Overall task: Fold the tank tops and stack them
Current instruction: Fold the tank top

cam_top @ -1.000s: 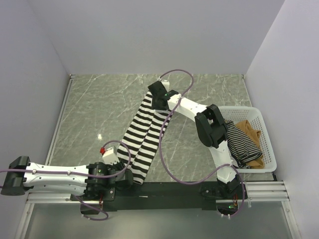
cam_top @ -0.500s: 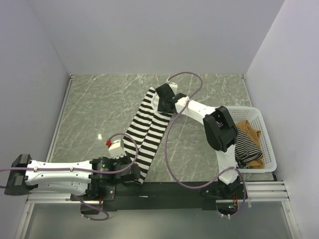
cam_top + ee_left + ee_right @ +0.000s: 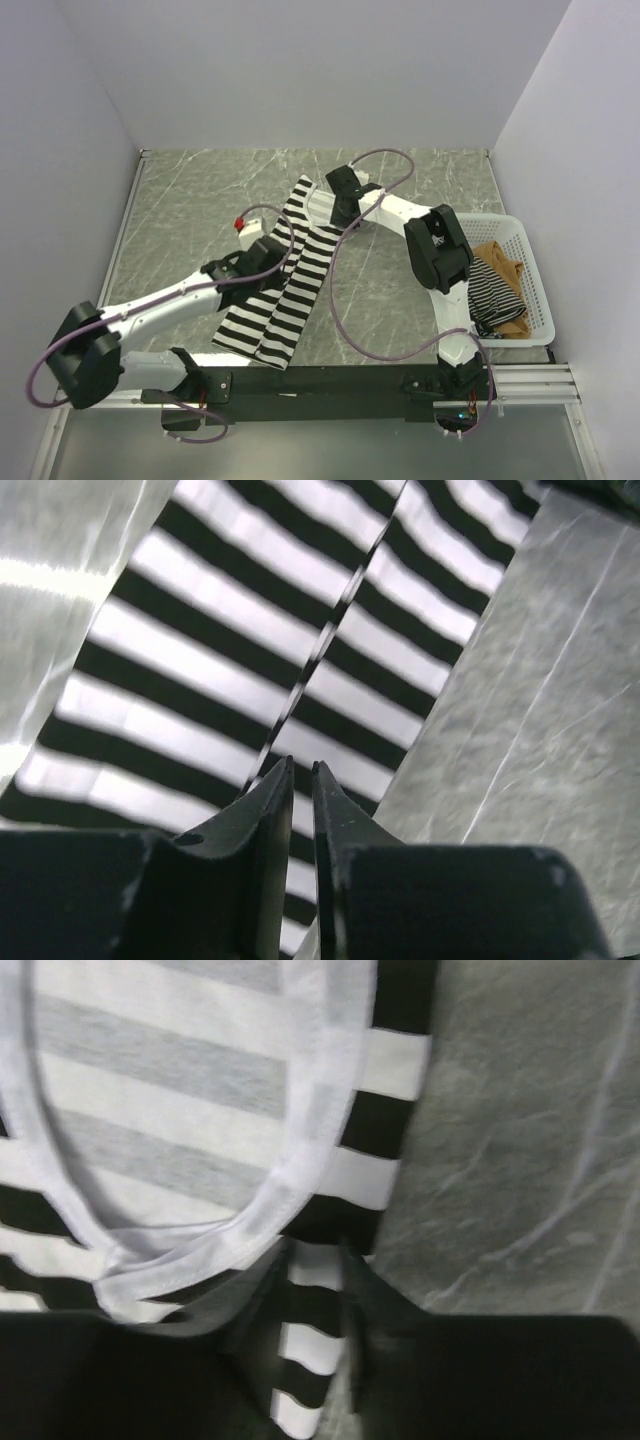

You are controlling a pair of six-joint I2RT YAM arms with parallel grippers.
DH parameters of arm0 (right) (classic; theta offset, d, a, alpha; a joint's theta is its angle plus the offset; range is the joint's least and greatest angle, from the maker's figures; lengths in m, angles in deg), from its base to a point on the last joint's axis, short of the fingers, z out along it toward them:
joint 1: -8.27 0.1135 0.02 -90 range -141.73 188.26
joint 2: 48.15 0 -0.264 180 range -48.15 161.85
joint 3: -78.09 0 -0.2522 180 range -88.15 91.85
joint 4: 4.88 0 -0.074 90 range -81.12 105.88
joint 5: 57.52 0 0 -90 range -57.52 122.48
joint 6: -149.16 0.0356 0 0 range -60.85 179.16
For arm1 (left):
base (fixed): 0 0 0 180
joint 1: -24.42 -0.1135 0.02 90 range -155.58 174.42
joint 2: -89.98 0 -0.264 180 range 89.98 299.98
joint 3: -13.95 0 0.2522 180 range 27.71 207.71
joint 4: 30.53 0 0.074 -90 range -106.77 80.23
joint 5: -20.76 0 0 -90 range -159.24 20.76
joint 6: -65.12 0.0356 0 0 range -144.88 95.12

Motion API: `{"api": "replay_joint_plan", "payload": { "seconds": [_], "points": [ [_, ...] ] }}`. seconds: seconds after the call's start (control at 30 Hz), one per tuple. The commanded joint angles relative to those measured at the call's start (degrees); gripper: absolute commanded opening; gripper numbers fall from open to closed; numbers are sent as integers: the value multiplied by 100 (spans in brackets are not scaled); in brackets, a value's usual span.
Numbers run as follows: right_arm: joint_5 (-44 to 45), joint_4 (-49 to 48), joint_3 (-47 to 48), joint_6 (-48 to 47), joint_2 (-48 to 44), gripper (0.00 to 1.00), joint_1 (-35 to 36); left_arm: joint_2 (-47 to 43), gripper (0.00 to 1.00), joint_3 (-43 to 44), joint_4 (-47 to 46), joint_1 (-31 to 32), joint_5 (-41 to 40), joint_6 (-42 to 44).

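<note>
The wide-striped tank top (image 3: pixel 285 300) lies stretched in a long band across the marble table, from the back centre to the near edge. My right gripper (image 3: pixel 337 218) is shut on its far end; striped fabric shows between the fingers in the right wrist view (image 3: pixel 318 1250), beside the white strap trim (image 3: pixel 300 1130). My left gripper (image 3: pixel 283 262) hovers over the middle of the top. Its jaws are together, with nothing seen between them, in the left wrist view (image 3: pixel 301 766), above the stripes (image 3: pixel 230 650). The thin-striped top (image 3: pixel 485 285) and the tan top (image 3: pixel 503 262) lie in the basket.
The white lattice basket (image 3: pixel 538 300) stands at the right edge of the table. A purple cable (image 3: pixel 340 300) loops from the right arm over the table beside the top. Grey walls close in the left, back and right sides.
My left gripper has left the near hem and swung up to the middle of the top. The hem now lies wider on the table. My right gripper has shifted slightly right.
</note>
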Motion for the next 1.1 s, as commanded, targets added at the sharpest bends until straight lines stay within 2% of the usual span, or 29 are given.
{"api": "replay_joint_plan", "payload": {
  "seconds": [0.0,0.07,0.1,0.2,0.33,0.47,0.53,0.63,0.67,0.77,0.83,0.97,1.07],
  "points": [
    [-72,286,409,-56,279,28,-158,288,18,515,-649,-403,634,836],
    [-98,418,628,-118,463,23,-220,454,18,630,-711,-588,809,941],
    [-107,471,708,-170,516,17,-255,508,18,752,-720,-632,845,977],
    [-203,585,1007,-319,718,12,-396,719,19,1007,-764,-773,986,1091],
    [-230,1032,1726,-574,1192,11,-607,1035,18,1368,-835,-923,1223,1188],
    [-335,1578,3246,-943,1807,11,-826,1500,19,1807,-844,-1098,1521,1284],
    [-388,1937,4201,-1049,2254,15,-967,1685,20,2062,-835,-1160,1732,1320],
    [-904,1975,4960,-1172,2625,21,-1248,1870,21,2352,-756,-1274,1943,1355],
    [-976,1861,4954,-1199,2626,25,-1301,1879,23,2388,-764,-1318,2005,1364],
    [-1530,1132,4507,-1199,2355,27,-1538,1871,26,2388,-782,-1397,1989,1355],
    [-1583,764,4200,-1190,2031,35,-1565,1766,28,2257,-730,-1467,1839,1320],
    [-1470,700,3988,-1120,1450,52,-1495,1293,32,1503,-799,-1993,1671,1014],
    [-1294,394,3216,-1102,642,61,-1381,747,37,694,-922,-2232,1619,767]
  ]
}}
